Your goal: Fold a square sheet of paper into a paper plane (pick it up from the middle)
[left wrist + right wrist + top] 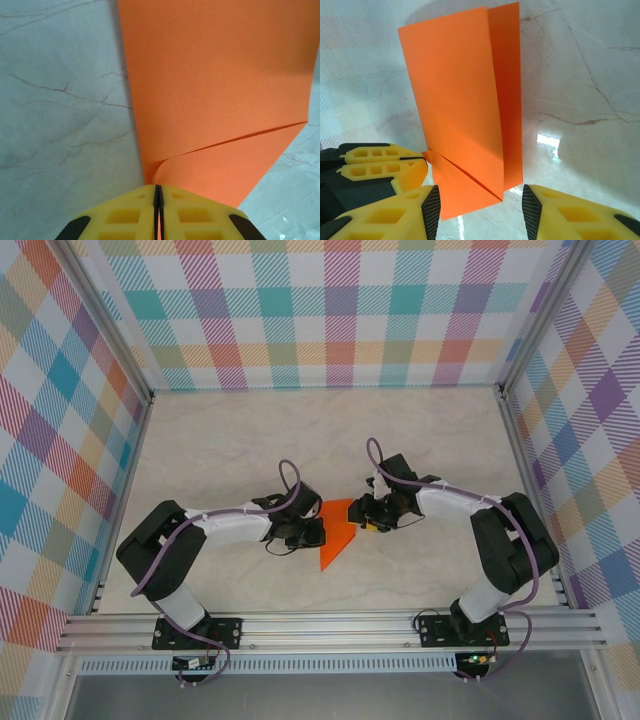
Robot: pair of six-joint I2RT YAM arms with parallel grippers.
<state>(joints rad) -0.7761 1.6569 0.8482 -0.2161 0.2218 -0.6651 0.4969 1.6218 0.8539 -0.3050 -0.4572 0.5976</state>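
Square sheet of paper (460, 110), folded narrow, rises just ahead of both hands. Left hand (158, 200) is pinched tight on its corner. Right hand (480, 215) gapes astride its near edge and should close squarely, without tugging.

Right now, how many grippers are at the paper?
2. The left gripper is shut on one edge of the paper. The right gripper is open, with a finger on either side of the opposite end. Nothing seems hidden.
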